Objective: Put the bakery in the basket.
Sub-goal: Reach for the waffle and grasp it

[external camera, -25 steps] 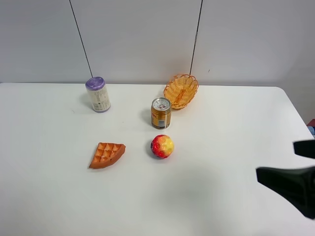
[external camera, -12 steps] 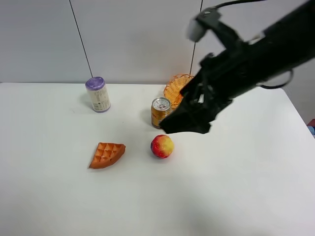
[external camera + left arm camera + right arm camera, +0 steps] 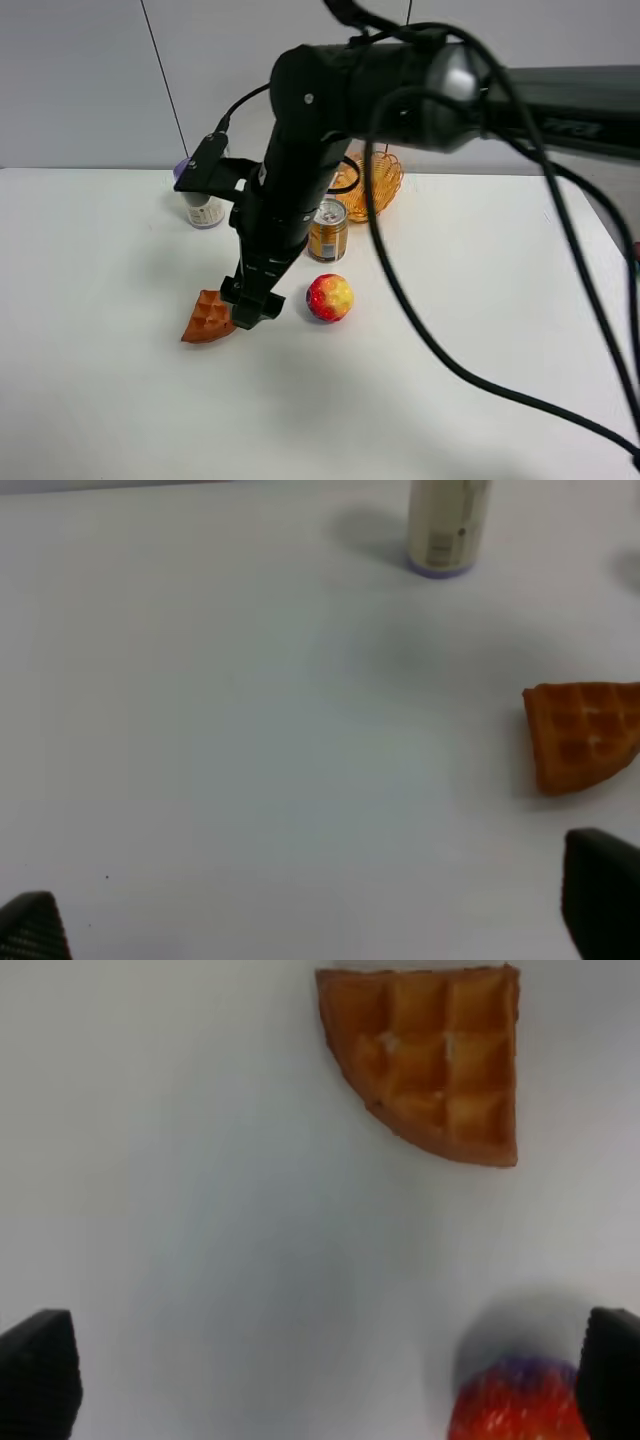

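Observation:
The bakery, an orange-brown waffle wedge (image 3: 205, 320), lies on the white table at the front left, partly covered by my right gripper (image 3: 250, 306). That gripper has reached across the middle and hangs well above the wedge's right side. In the right wrist view its jaws stand wide open and empty (image 3: 325, 1375), with the waffle (image 3: 435, 1055) beyond them. The left wrist view shows the waffle (image 3: 585, 735) ahead of my open, empty left gripper (image 3: 315, 915). The orange wicker basket (image 3: 383, 180) stands at the back centre, partly behind the right arm.
A gold drink can (image 3: 327, 235) stands in front of the basket. A round red-yellow fruit (image 3: 330, 297) lies right of the waffle and shows in the right wrist view (image 3: 520, 1405). A white purple-lidded canister (image 3: 203, 208) stands at the back left.
My right arm has swung in from the right edge across the table and come down over the waffle. It now covers part of the waffle and the basket. The objects have not moved.

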Controlling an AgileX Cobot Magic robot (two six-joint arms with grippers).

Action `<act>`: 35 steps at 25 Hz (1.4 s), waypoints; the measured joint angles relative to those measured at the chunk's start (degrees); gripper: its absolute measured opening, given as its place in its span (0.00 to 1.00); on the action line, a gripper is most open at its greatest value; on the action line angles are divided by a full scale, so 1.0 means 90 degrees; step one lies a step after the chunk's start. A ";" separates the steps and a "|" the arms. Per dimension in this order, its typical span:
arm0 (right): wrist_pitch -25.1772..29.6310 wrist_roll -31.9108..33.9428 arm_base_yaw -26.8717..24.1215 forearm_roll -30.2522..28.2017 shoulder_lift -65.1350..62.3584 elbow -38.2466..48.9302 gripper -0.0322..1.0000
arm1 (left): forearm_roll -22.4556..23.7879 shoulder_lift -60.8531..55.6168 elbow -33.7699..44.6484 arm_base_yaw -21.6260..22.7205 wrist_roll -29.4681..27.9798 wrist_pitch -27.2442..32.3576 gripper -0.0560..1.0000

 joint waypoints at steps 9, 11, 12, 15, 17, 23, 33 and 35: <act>0.0107 -0.0132 0.0038 -0.0154 0.1619 -0.1615 0.99 | 0.0000 0.0000 0.0000 0.0000 0.0000 0.0000 0.99; 0.0101 -0.0132 0.0043 -0.0154 0.1912 -0.1773 0.99 | 0.0000 0.0000 0.0000 0.0000 0.0000 0.0000 0.99; 0.0093 -0.0158 0.0043 -0.0154 0.2025 -0.1810 0.99 | 0.0000 0.0000 0.0000 0.0000 0.0000 0.0000 0.99; -0.0080 -0.0252 0.0051 -0.0160 0.2334 -0.1831 0.99 | 0.0000 0.0000 0.0000 0.0000 0.0000 0.0000 0.99; -0.0276 -0.0355 0.0065 -0.0163 0.2475 -0.1831 0.99 | 0.0000 0.0000 0.0000 0.0000 0.0000 0.0000 0.99; -0.0584 -0.0471 0.0076 -0.0151 0.2698 -0.1853 0.99 | 0.0000 0.0000 0.0000 0.0000 0.0000 0.0000 0.99; -0.0875 -0.0557 0.0076 -0.0159 0.3061 -0.1853 0.91 | 0.0000 0.0000 0.0000 0.0000 0.0000 0.0000 0.99; -0.0858 -0.0557 0.0076 -0.0146 0.3061 -0.1853 0.73 | 0.0000 0.0000 0.0000 0.0000 0.0000 0.0000 0.99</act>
